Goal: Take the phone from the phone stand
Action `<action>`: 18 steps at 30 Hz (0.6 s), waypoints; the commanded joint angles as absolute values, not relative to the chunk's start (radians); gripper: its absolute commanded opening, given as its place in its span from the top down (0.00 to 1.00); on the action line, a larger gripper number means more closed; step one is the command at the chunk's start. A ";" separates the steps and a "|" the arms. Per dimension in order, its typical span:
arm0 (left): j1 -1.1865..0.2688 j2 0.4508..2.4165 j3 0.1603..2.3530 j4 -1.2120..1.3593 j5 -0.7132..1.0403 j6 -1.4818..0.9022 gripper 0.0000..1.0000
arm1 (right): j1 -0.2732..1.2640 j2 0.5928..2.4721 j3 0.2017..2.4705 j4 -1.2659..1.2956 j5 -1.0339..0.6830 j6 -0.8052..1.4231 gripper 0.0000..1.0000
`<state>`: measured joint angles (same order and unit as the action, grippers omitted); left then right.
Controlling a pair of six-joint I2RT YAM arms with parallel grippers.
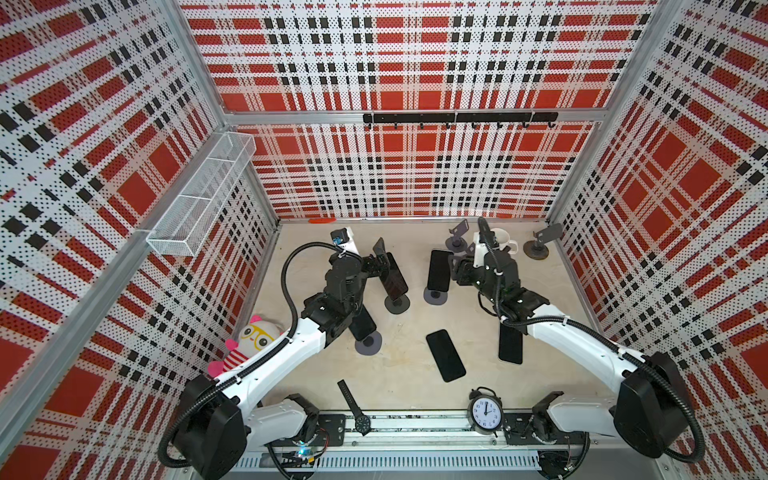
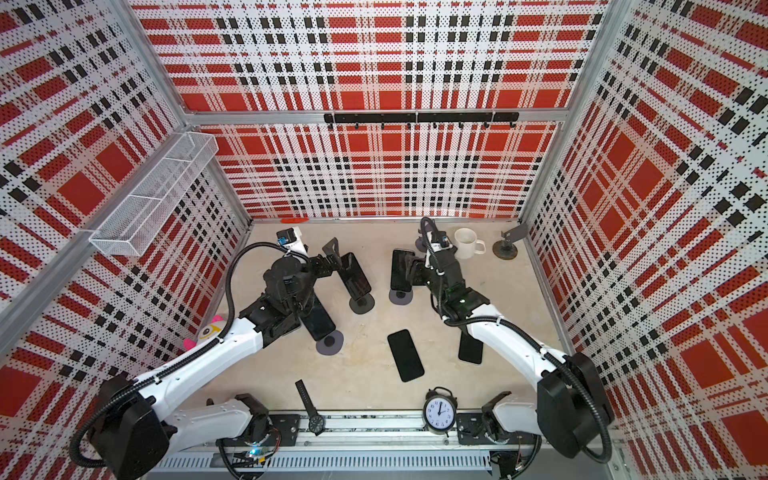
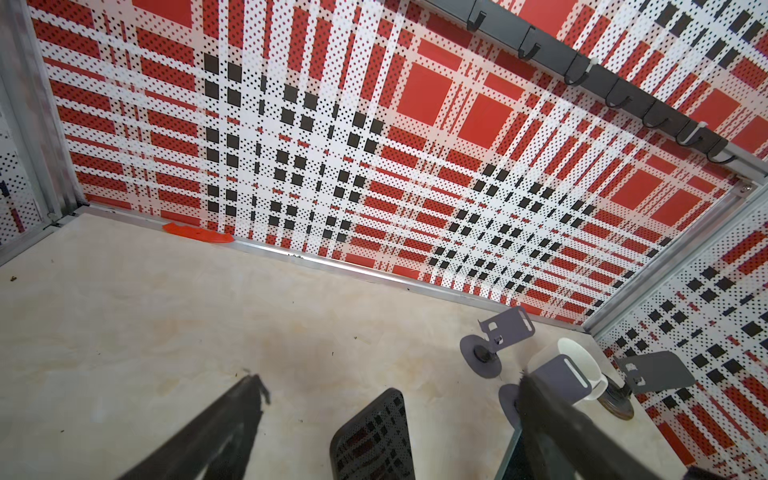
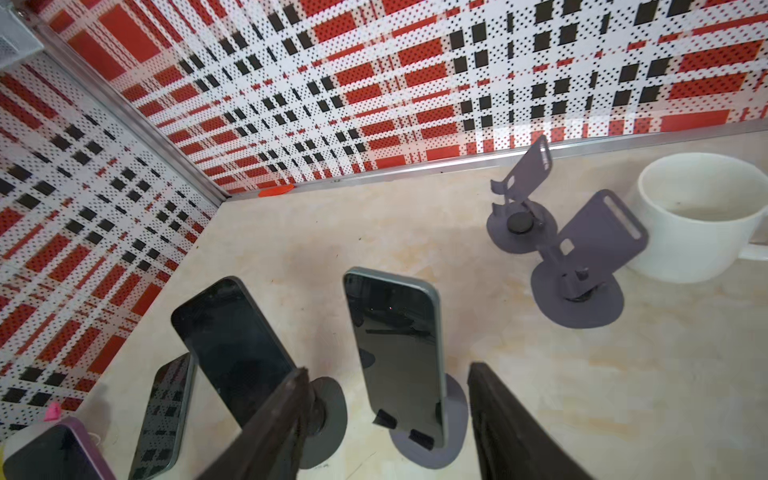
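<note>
Three dark phones lean on grey round-based phone stands. The middle-right phone (image 1: 439, 270) (image 2: 402, 270) (image 4: 395, 353) stands upright on its phone stand (image 1: 434, 296) (image 4: 455, 415). My right gripper (image 1: 455, 266) (image 4: 388, 368) is open still short of it on its right, not touching. Left of it another phone (image 1: 392, 276) (image 3: 374, 436) rests on a stand (image 1: 397, 304). My left gripper (image 1: 384, 262) (image 3: 388, 379) is open wide above and beside this phone. A third phone (image 1: 361, 324) on a stand (image 1: 368, 345) lies partly under my left arm.
Three phones lie flat on the table (image 1: 445, 355) (image 1: 510, 343). Empty stands (image 1: 457, 237) (image 1: 540, 243) (image 4: 582, 266) and a white mug (image 1: 505, 241) sit at the back right. An alarm clock (image 1: 485, 413), a wristwatch (image 1: 353, 409) and a plush toy (image 1: 253, 340) lie near the front.
</note>
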<state>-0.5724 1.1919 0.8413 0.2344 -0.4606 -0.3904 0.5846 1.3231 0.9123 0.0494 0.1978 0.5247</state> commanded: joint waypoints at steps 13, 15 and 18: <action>-0.528 1.154 0.830 0.198 -0.483 -0.382 0.02 | 0.665 1.590 1.179 -0.166 0.467 0.658 0.00; -0.525 1.145 0.822 0.194 -0.488 -0.382 0.02 | 0.663 1.618 1.208 -0.175 0.466 0.653 0.00; -0.513 1.126 0.805 0.186 -0.493 -0.386 0.02 | 0.665 1.660 1.262 -0.210 0.470 0.640 0.00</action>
<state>-0.5274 1.1561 0.8249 0.1974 -0.4786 -0.3916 0.6582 1.6379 1.2171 -0.1631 0.4435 0.6350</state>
